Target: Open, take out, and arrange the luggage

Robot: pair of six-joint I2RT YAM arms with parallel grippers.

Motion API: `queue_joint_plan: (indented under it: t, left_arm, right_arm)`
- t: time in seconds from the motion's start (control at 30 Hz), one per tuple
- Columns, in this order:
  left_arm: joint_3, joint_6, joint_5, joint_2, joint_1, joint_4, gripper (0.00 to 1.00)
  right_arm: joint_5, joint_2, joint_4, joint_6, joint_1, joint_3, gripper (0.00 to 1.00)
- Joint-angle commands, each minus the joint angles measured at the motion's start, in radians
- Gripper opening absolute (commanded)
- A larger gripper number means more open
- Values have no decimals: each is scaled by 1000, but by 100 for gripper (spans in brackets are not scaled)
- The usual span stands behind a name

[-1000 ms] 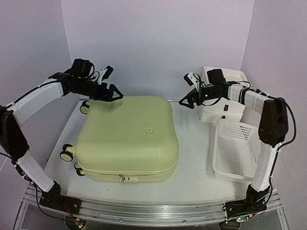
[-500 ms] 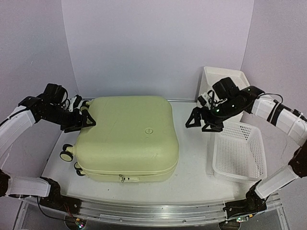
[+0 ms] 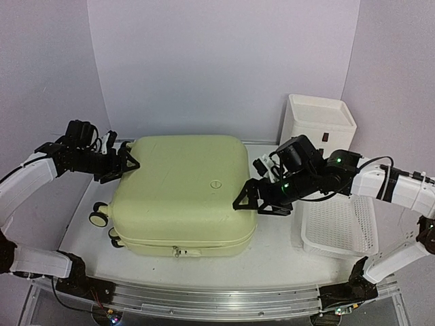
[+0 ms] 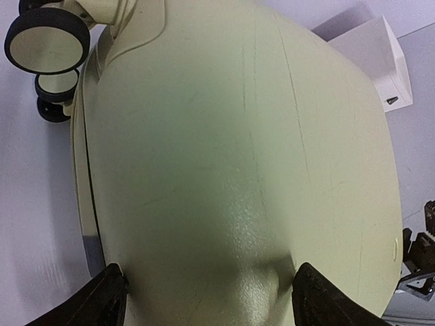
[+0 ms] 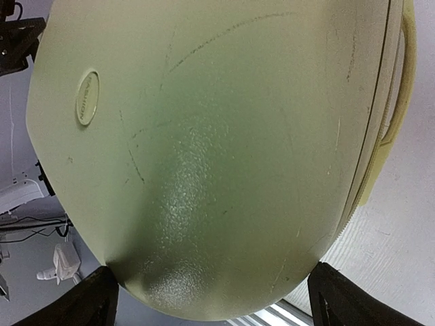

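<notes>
The suitcase point(image 3: 183, 193) lies flat and closed on the table point(image 3: 279, 252), wheels to the left. The left gripper point(image 3: 127, 168) and right gripper point(image 3: 255, 206) are spread wide at opposite rounded corners, holding nothing.

Risk: the pads may skate off the smooth shell, and uneven pushing may skew the case toward the mesh basket point(image 3: 340, 231).

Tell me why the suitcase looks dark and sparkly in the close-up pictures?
Left wrist view: a broad shadow darkens the luggage, with a faint pebbly shine low down. Right wrist view: same shadow, brighter sparkle. Top view: evenly lit.
</notes>
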Motion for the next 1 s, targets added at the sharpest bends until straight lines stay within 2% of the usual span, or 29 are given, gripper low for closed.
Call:
queue_joint_plan:
  t: [0.0,0.13,0.43,0.57,0.67,0.8,0.87,0.97]
  left_arm:
    - [1,-72,264,156,-85,154,83]
    - [109,-82,266,306,-147,207,82]
    - [472,-33,277,655,-150,219,79]
    - [676,65,236,746,-141,77,81]
    - [784,149,152,686,-130,-50,87]
    - [835,251,-45,508,-127,-208,94]
    - [790,258,-124,365,-126,-242,99]
    - [628,216,-123,173,-127,-242,100]
  right_arm:
    - [127,32,123,48,1,23,98]
    - [218,63,120,50,-1,50,98]
    - [283,163,106,42,-77,120,98]
    - [300,171,64,24,-98,151,98]
    - [325,136,6,-17,-97,162,98]
    - [371,73,-66,-65,-97,154,98]
    - [379,45,-87,-88,-97,143,98]
    - [388,13,-112,-112,-97,122,98]
